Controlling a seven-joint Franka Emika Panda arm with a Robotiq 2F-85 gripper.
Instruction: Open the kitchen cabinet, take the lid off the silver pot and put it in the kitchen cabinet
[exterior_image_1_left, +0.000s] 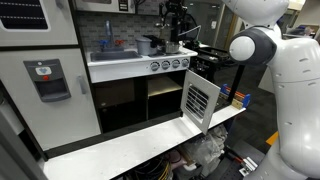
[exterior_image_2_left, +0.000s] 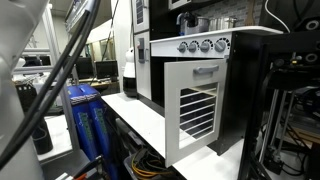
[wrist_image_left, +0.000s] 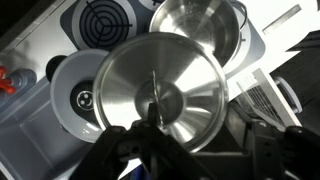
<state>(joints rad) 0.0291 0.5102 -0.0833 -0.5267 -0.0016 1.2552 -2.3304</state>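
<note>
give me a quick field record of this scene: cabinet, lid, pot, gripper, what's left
kitchen cabinet: slatted door swung open, dark interior showing
lid: off the pot, held by its knob
silver pot: uncovered, on the stove
gripper: shut on the lid's knob
sink basin: grey, at the left in the wrist view
left to do: lid not yet in the cabinet

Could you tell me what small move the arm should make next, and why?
Probably carry the lid toward the kitchen cabinet: the gripper is shut on it, the silver pot sits uncovered, and the cabinet's door stands open.
</note>
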